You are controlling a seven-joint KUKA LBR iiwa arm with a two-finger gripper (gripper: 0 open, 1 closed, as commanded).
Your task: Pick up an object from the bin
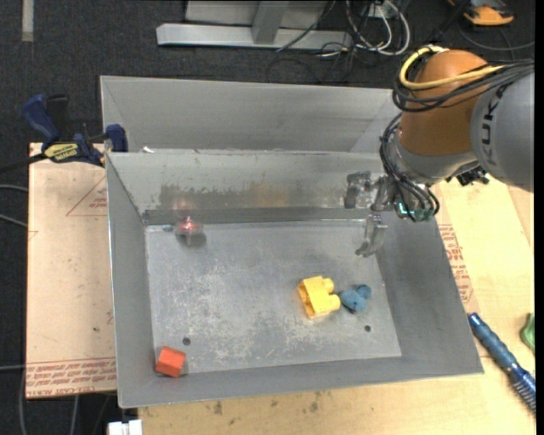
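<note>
While end effector [371, 244] hangs, bin [255, 115] holds four pieces [316, 297].

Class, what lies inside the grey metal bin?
Yellow block beside blue piece, orange cube front-left, small red thing by the back wall. The arm hides part of the back-right corner.

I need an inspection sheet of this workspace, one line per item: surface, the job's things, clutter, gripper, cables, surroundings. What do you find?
Surface: grey metal bin, floor scuffed.
Job's things: yellow block at front right, close beside a small blue piece; orange-red cube in the front left corner; small pink thing by the back wall, left.
Clutter: blue clamp at the bin's left; blue pen-like tool and green thing outside it, right.
Gripper: gripper hangs at back right, apart from every thing.
Cables: yellow and black cables loop over the arm's orange cover; more cables behind the bin.
Surroundings: dark floor; blue pen-like tool outside the bin, right.
</note>
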